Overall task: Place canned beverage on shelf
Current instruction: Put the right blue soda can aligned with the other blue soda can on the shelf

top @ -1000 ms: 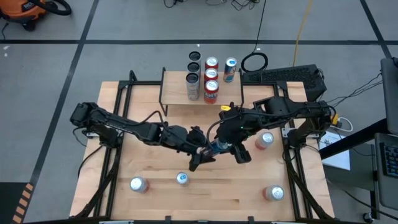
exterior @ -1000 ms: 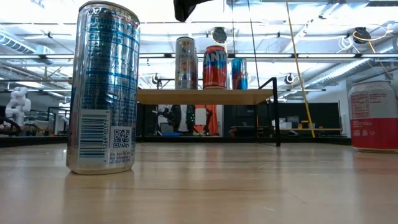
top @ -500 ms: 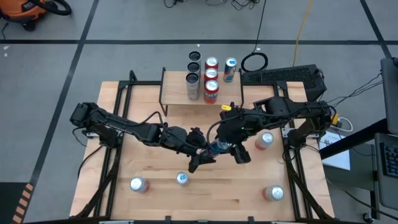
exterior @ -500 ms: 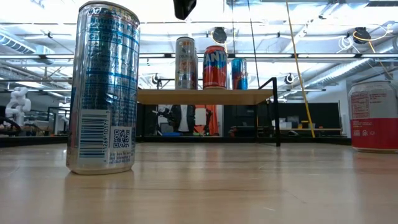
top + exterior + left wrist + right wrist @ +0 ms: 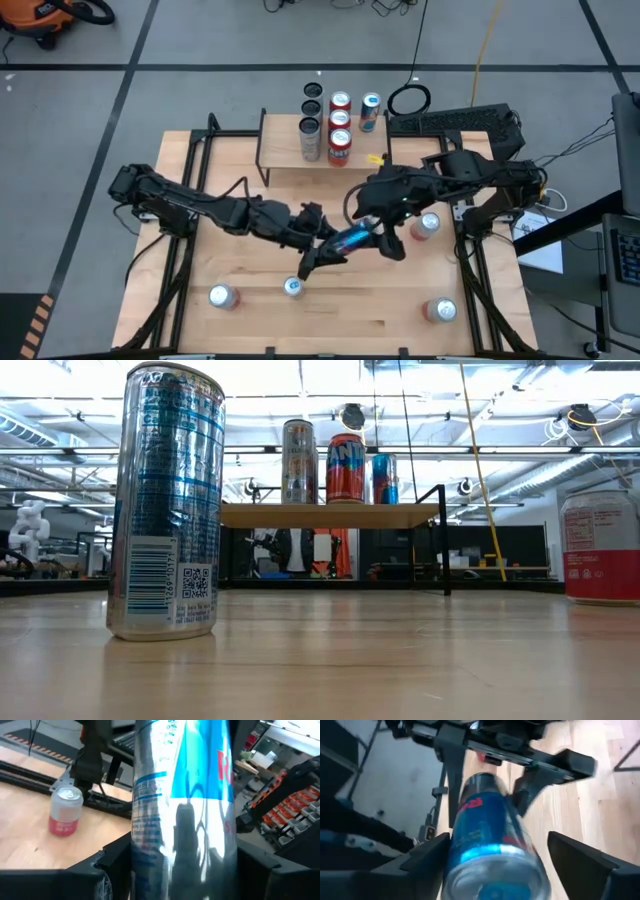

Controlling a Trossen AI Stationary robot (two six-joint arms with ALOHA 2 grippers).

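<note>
A slim blue and silver can (image 5: 350, 240) hangs slanted, almost lying, above the middle of the table between my two grippers. My left gripper (image 5: 326, 250) is shut on its near-left end, my right gripper (image 5: 372, 234) is opening around its far-right end. The can fills the left wrist view (image 5: 185, 795) and shows end-on in the right wrist view (image 5: 490, 850). The shelf (image 5: 283, 150) stands at the table's far edge on thin black legs, also in the low view (image 5: 330, 515), with several cans (image 5: 339, 135) standing on it. My left gripper pinches the can's wall (image 5: 145, 865) between its two fingers, which lie across the can near its near-left end. The fingers come slanting from the table's left. The can is clear of the table. My right gripper has the can's far-right end (image 5: 465, 865) between its two fingers, one on each side of the wall. The fingers run roughly along the can from the table's right. The can is tilted and clear of the table.
Loose cans stand on the table: two near the front left (image 5: 222, 296) (image 5: 293, 287), one at the right (image 5: 426, 225) and one at the front right (image 5: 440, 311). More cans (image 5: 340, 100) stand on the shelf. Black frame rails (image 5: 180, 250) run along both table sides.
The blue can has turned a little, still slanted, almost lying, between the two grippers. The dark gripper at the top of the low view has risen out of that picture. My left gripper has risen slightly.
</note>
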